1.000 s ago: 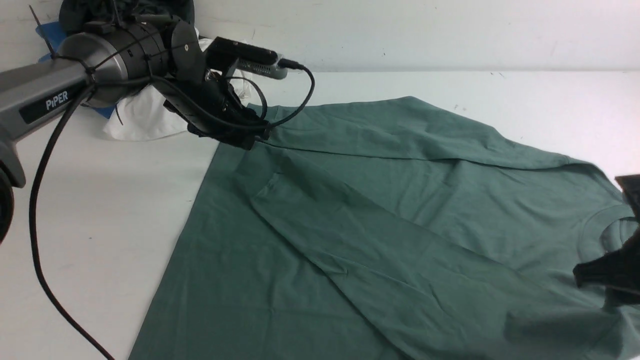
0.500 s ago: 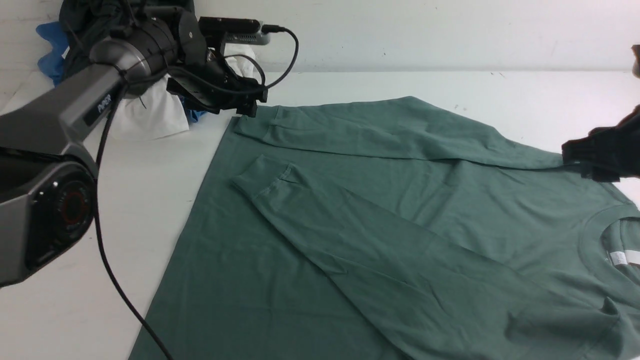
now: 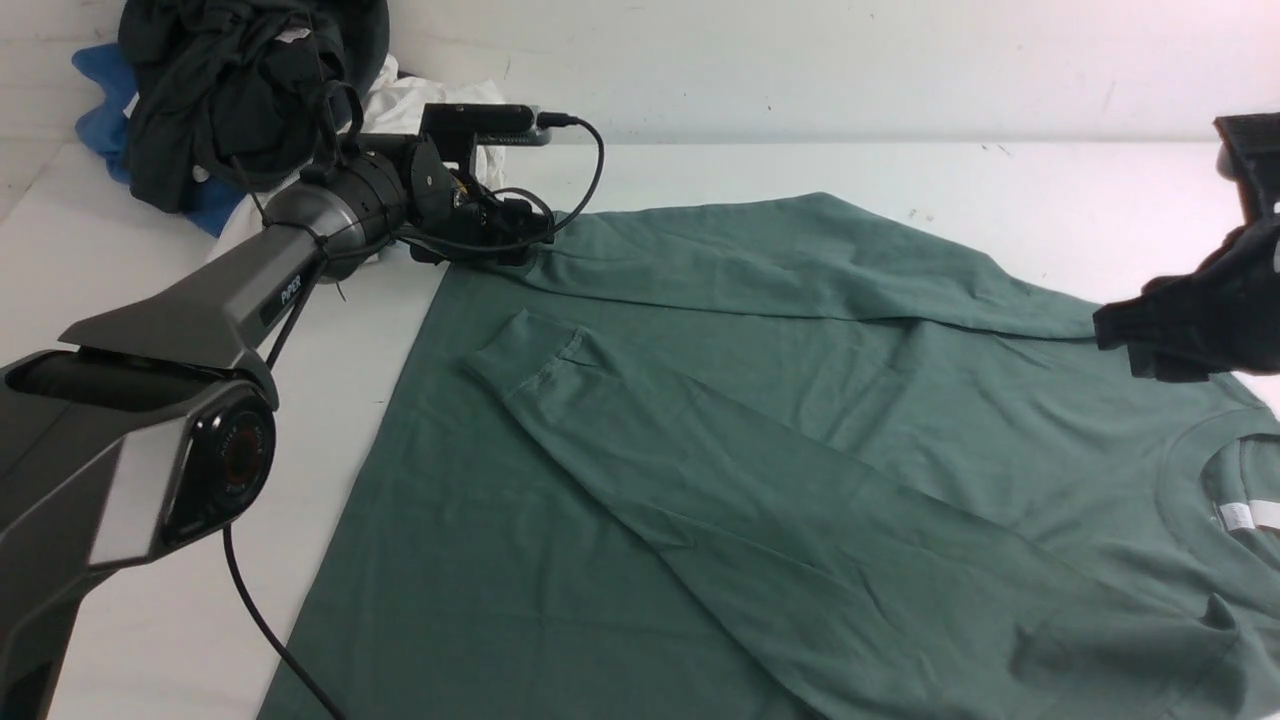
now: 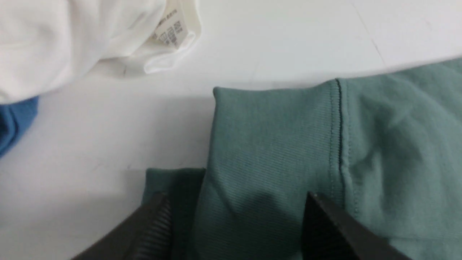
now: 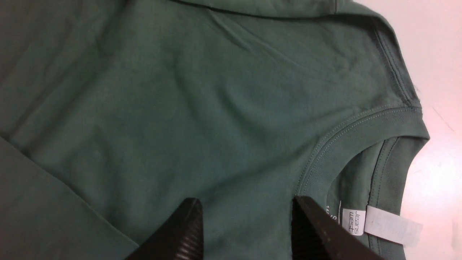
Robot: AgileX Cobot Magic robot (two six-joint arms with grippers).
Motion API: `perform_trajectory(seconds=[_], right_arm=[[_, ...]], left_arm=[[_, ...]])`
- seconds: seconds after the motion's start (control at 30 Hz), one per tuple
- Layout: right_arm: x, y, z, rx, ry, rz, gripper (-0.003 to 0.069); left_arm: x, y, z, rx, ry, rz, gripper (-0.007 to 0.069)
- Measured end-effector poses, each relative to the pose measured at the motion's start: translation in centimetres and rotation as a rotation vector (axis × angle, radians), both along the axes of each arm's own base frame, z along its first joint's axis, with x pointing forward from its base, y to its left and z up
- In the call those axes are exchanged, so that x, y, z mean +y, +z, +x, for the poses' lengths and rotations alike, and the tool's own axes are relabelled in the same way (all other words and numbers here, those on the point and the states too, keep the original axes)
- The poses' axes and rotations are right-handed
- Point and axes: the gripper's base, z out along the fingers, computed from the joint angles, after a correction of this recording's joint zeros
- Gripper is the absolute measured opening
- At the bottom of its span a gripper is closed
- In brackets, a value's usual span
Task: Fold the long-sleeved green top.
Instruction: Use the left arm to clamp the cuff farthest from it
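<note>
The green long-sleeved top [image 3: 800,420] lies spread on the white table. One sleeve is folded slantwise across its body, cuff [image 3: 522,350] towards the left. The other sleeve runs along the far edge. My left gripper [image 3: 520,245] stands open low over that far sleeve's ribbed cuff [image 4: 270,144], a finger [image 4: 155,224] on either side and the cloth flat between. My right gripper [image 3: 1115,340] hovers open over the far shoulder. In its wrist view the right gripper [image 5: 245,209] is above the chest beside the ribbed collar [image 5: 361,133] and the white neck label [image 5: 382,224].
A heap of clothes fills the far left corner: a black garment [image 3: 230,90], blue cloth [image 3: 100,90] and a white garment [image 4: 90,39] close to the left gripper. The table [image 3: 900,170] ends at a wall behind. My left arm's cable [image 3: 260,620] trails over the near left.
My left gripper has let go of the folded sleeve's cuff, moved back, and come down to the far sleeve's cuff. My right gripper has risen from beside the collar towards the far shoulder.
</note>
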Motion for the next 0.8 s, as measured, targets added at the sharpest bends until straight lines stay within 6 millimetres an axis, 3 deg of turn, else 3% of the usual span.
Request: perform_trajectory(seconds=[0.3,0.6,0.7,0.8], right_arm=[[0.0,-0.3,0.2,0.01,0.003,-0.003,0.0325],[0.0,-0.3,0.2,0.01,0.004,-0.003,0.0325],[0.0,-0.3,0.2,0.01,0.006,-0.004,0.0325],[0.0,-0.3,0.2,0.009,0.006,-0.004,0.0325]], left_arm=[[0.0,0.1,0.0,-0.004,-0.006,0.006,0.0184],[0.0,0.6,-0.2,0.015,-0.019,0.017,0.0055],[0.0,2.0,-0.9,0.055,-0.06,0.051,0.0013],[0.0,5.8,-2.2,0.095,-0.105,0.052,0.0004]])
